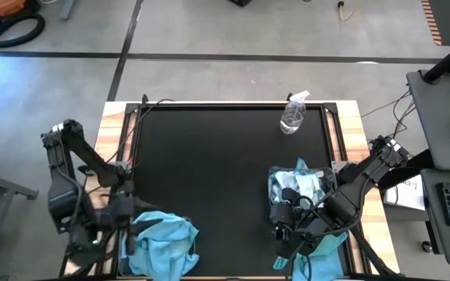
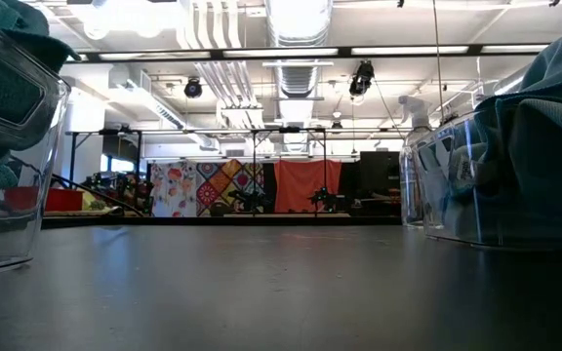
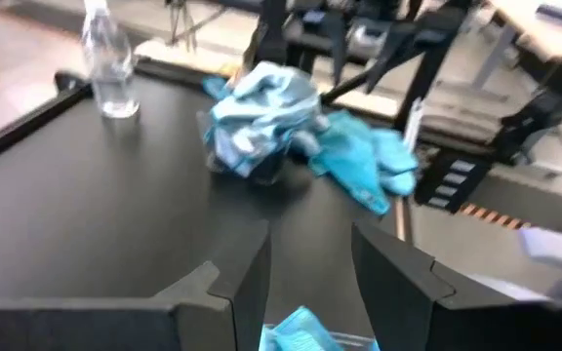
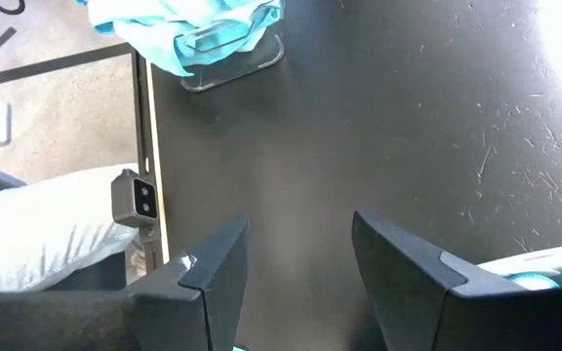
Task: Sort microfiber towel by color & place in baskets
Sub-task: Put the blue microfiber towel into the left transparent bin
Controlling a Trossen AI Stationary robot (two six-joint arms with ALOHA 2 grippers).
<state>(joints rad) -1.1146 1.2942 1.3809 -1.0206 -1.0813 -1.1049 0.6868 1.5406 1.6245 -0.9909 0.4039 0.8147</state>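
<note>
Spray bottle stands apart behind right basket, seemingly unobstructed.

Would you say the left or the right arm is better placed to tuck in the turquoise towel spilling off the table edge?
Probably right: the right gripper hovers open beside that turquoise towel and right basket.

A smooth grey concrete floor crossed by dark tape lines surrounds the matte black tabletop. Beyond the tabletop, long fluorescent ceiling lights hang above colourful patterned quilts and a red cloth panel.
</note>
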